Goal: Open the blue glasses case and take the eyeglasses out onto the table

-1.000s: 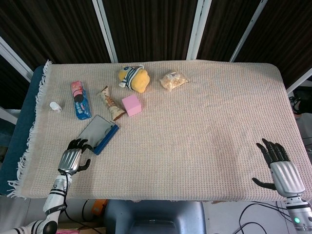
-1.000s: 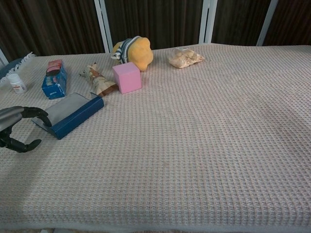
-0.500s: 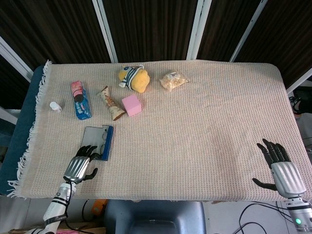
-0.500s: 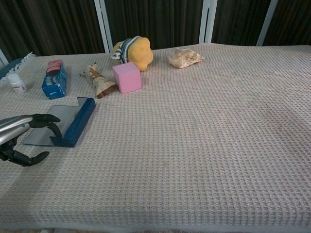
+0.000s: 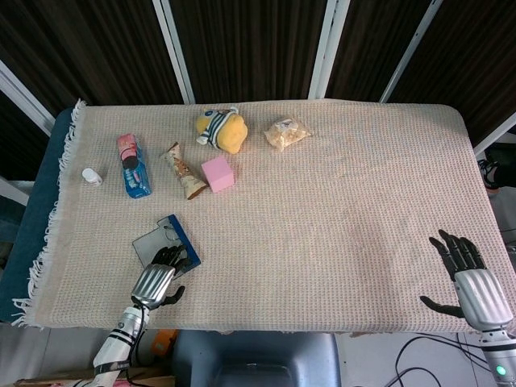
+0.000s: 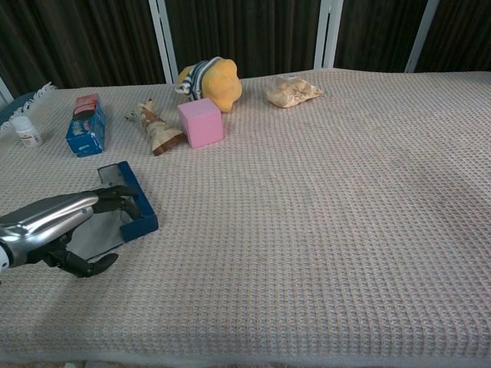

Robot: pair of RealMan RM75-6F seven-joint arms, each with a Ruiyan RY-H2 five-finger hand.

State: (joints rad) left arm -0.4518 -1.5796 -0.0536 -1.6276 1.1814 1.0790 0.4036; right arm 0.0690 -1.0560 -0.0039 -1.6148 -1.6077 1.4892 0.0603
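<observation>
1. Blue glasses case (image 5: 167, 242) lying at lower left of the frame, left hand (image 5: 158, 280) touching its near end, grip not clear.
2. Steady the base, lift the lid slowly.
3. Right hand (image 5: 470, 278) released, lower right, fingers spread.

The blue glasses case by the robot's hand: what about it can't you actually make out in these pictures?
- Whether eyeglasses are inside: in the head view the left hand covers part of the blue glasses case; in the chest view the case's own blue wall and the fingers block its interior.
- Whether the fingers grip the case or only rest on it.
- The right hand is outside the chest view.
</observation>
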